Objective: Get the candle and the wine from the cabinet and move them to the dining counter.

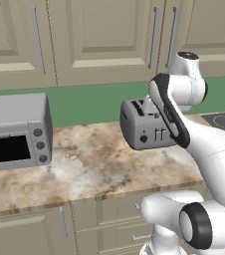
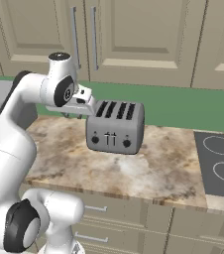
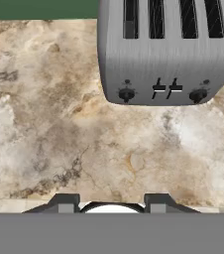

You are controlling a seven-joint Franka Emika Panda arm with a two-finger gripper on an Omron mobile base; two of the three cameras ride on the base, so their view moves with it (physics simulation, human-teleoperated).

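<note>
Hand view: gripper empty (jaws apart) above worktop

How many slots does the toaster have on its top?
4. The toaster stands on the marbled worktop by the green backsplash. Its four slots lie side by side across the top, all plainly seen from the right base view; none seems hidden.

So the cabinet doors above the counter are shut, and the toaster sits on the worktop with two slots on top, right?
Not quite. The toaster has four slots on top, not two; the right base view and the hand view both show them. The rest holds: it sits on the marbled worktop, and the cabinet doors above are shut.
</note>
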